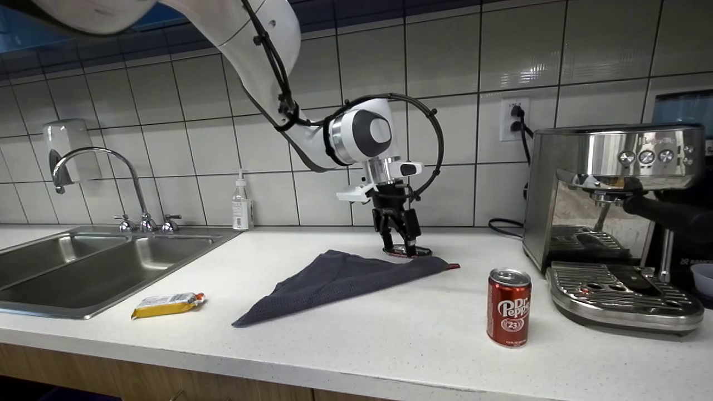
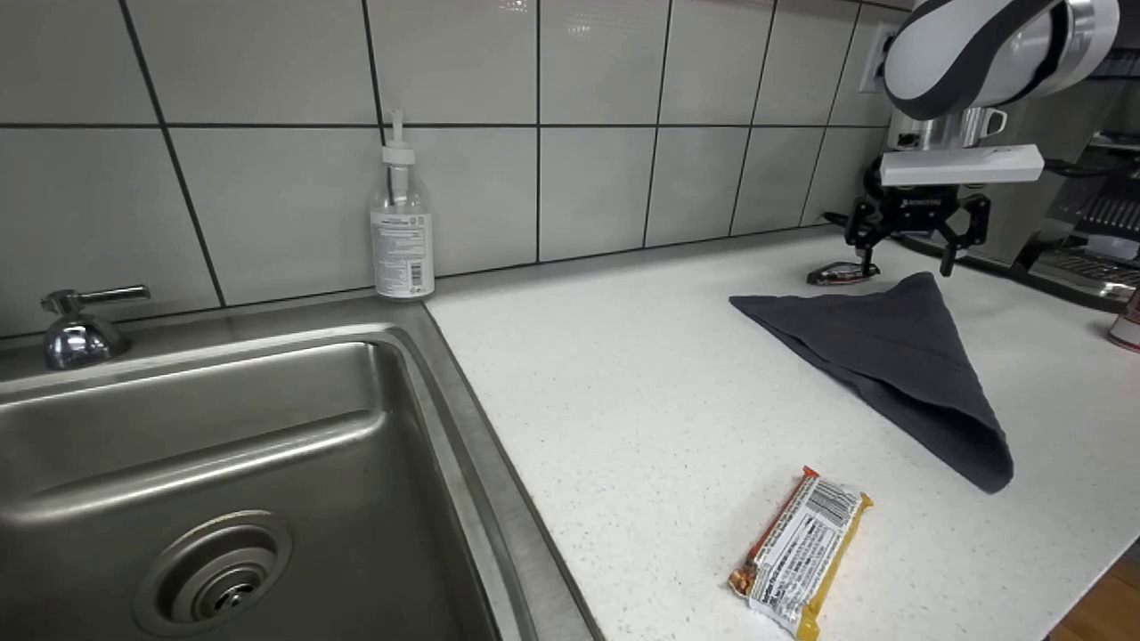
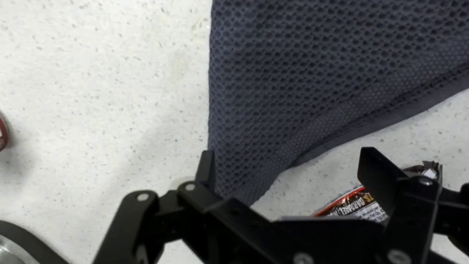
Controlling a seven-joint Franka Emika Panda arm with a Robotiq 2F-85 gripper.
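My gripper (image 1: 399, 249) points down just above the counter, its jaws wide apart and nothing between them. Close under it lies a dark-wrapped bar with a red edge (image 3: 348, 205); the right finger (image 3: 381, 179) in the wrist view covers part of it. In an exterior view one fingertip stands at the end of that dark bar (image 2: 833, 274); whether they touch I cannot tell. A folded dark grey cloth (image 1: 345, 284) spreads in front, and its narrow corner reaches beneath the left finger (image 3: 207, 168) in the wrist view.
A red soda can (image 1: 509, 317) stands upright before the steel espresso machine (image 1: 618, 147). A yellow-wrapped bar (image 2: 802, 552) lies near the sink (image 2: 472, 463). The pump bottle (image 2: 403, 254) stands against the tiled wall (image 2: 588, 187) behind the counter.
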